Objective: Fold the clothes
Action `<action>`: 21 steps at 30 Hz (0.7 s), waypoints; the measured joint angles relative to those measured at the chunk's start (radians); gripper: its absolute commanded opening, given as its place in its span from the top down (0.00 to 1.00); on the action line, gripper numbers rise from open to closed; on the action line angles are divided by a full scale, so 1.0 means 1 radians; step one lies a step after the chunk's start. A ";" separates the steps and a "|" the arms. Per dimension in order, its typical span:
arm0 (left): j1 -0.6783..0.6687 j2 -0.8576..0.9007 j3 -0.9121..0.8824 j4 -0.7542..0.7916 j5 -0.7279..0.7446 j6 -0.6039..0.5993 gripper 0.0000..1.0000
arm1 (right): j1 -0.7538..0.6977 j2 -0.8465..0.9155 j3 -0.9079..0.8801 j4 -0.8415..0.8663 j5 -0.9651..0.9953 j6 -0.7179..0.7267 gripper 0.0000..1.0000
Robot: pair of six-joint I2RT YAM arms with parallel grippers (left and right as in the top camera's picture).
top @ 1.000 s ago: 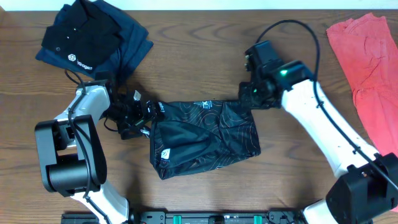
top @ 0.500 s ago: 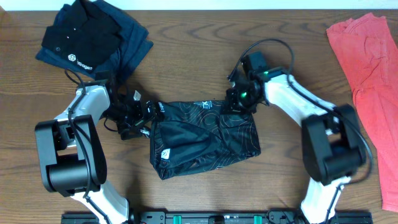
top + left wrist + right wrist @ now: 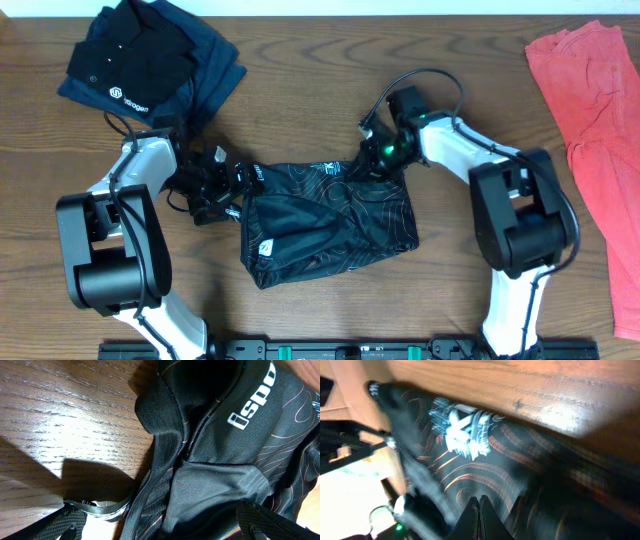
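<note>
The jersey (image 3: 330,225), centre frame, is seen as thin black cloth with a slight sheen. The table (image 3: 300,70) is shown as grained brown wood, smooth and semi-glossy. Matt cloth is seen in the polo (image 3: 140,55), upper left.

A brown wood-grain bench (image 3: 300,60) carries a crumpled black thin-fabric sports jersey (image 3: 330,225) with fine contour lines at its middle, a folded black polo (image 3: 140,60) with a white logo at far left, and a coral-red garment (image 3: 590,110) at far right.
</note>
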 measured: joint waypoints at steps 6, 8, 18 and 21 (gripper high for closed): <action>0.000 0.000 0.000 -0.003 -0.004 0.000 0.02 | -0.007 -0.264 0.030 -0.201 0.050 -0.050 0.82; 0.000 0.000 0.000 -0.003 -0.004 0.000 0.02 | -0.006 -0.336 0.048 -0.283 0.053 -0.084 0.83; 0.000 0.000 0.000 -0.007 -0.004 0.000 0.02 | 0.023 -0.343 -0.132 -0.262 0.027 -0.167 0.82; 0.001 0.002 0.000 -0.024 -0.014 0.000 0.02 | 0.023 -0.339 -0.269 -0.131 -0.031 -0.163 0.79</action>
